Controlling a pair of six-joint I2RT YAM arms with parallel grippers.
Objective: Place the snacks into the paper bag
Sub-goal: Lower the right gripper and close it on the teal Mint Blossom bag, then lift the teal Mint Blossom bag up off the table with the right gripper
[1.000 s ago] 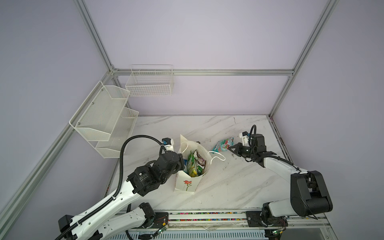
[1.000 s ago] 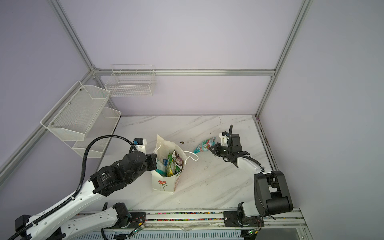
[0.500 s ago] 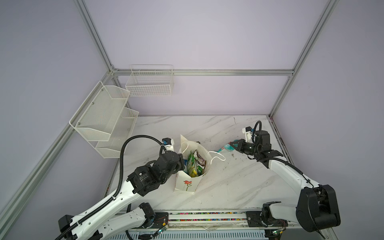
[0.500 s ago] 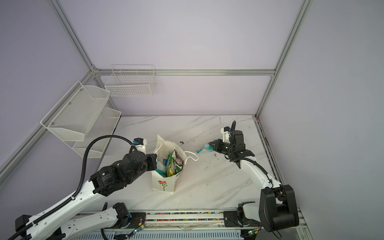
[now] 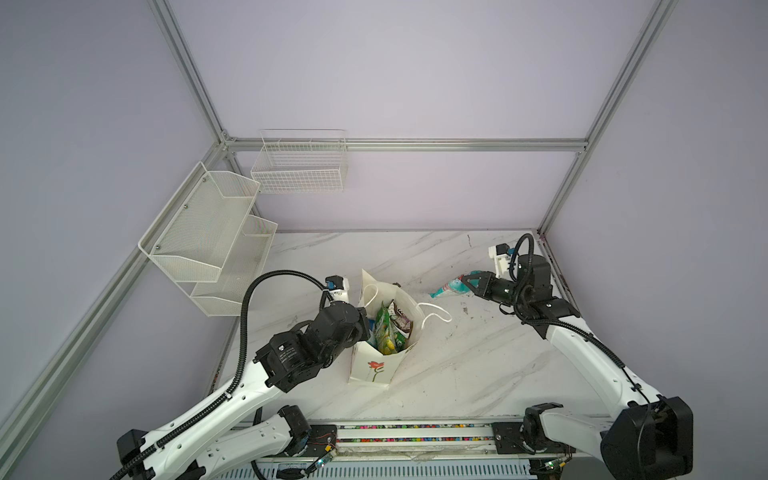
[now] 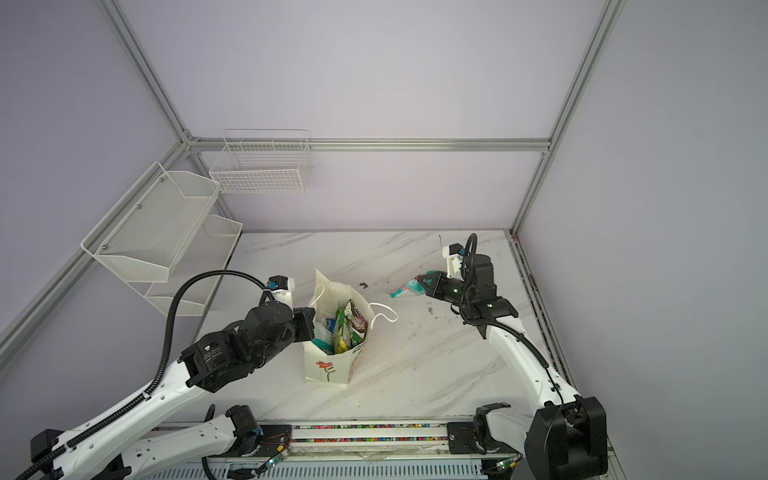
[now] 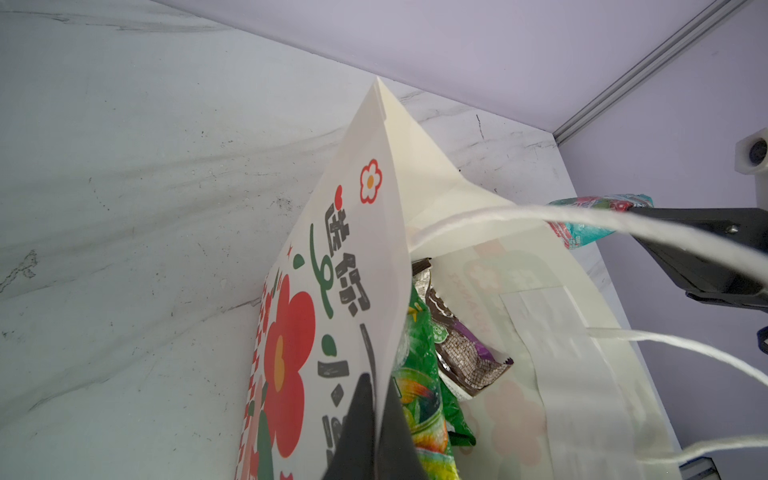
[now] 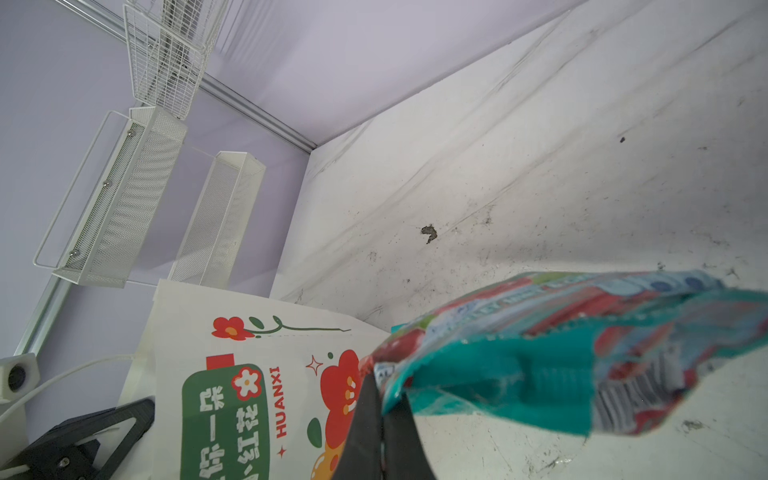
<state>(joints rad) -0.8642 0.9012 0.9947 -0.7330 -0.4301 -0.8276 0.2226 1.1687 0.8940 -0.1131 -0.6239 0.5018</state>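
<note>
Over the last second the right arm has stretched out and its wrist has risen, taking the teal pouch up off the desk, while the left arm and the bag have stayed put. The fingers of the right gripper [image 8: 382,411] are pressed together on one end of the teal pouch [image 8: 561,353]. The pouch hangs in the air over the desk's [image 5: 457,374] far right part, to the right of the bag and apart from it. The fingers of the left gripper [image 7: 377,399] pinch the top edge of the left wall of the bag [image 5: 372,368], one finger outside on the flower print and the other inside. The bag stands upright near the desk's middle with its mouth open. Green packets [image 5: 384,332] and a brown packet [image 5: 401,322] show inside. One cord handle [image 5: 436,313] droops over the bag's right wall toward the desk.
</note>
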